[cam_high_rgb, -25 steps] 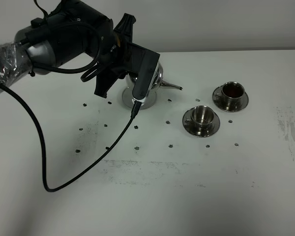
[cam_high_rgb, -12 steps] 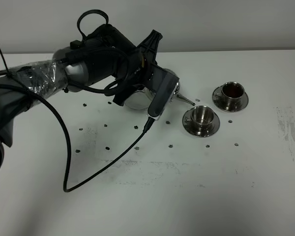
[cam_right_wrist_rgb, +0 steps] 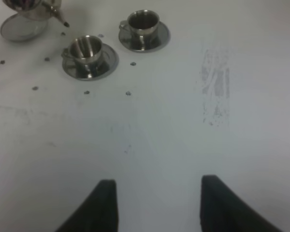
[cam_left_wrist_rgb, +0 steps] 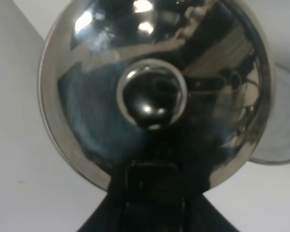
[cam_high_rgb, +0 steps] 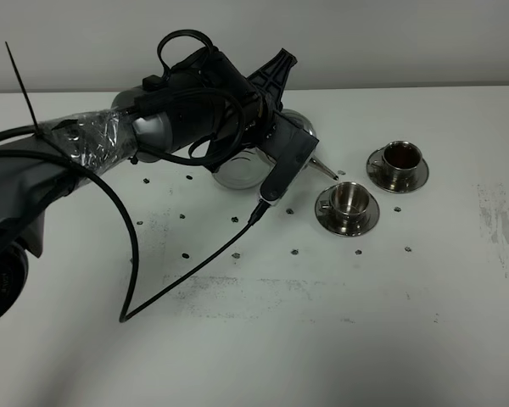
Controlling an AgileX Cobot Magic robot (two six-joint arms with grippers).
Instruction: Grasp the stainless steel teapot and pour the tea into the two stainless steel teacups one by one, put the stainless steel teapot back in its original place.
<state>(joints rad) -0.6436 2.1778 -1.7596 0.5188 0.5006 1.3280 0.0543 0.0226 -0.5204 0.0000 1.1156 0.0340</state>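
Observation:
My left gripper [cam_left_wrist_rgb: 154, 186] is shut on the stainless steel teapot [cam_left_wrist_rgb: 152, 92] at its handle and holds it above the table. The domed lid and knob fill the left wrist view. In the exterior view the teapot [cam_high_rgb: 299, 124] is mostly hidden by the arm, and its spout [cam_high_rgb: 324, 166] points down at the near teacup [cam_high_rgb: 348, 199]. The far teacup [cam_high_rgb: 400, 157] holds dark liquid. The round base saucer [cam_high_rgb: 237, 174] lies bare under the arm. My right gripper [cam_right_wrist_rgb: 157, 193] is open and empty, high over bare table, out of the exterior view.
A black cable [cam_high_rgb: 195, 271] hangs from the left wrist and loops over the table [cam_high_rgb: 322, 322] in front. Small dark marks [cam_high_rgb: 293, 252] dot the surface around the saucers. A scuffed patch [cam_high_rgb: 500, 225] lies at the right edge.
My left arm has lifted the teapot off its base saucer and carried it right, toward the near teacup. The spout tip now hangs close to that cup.

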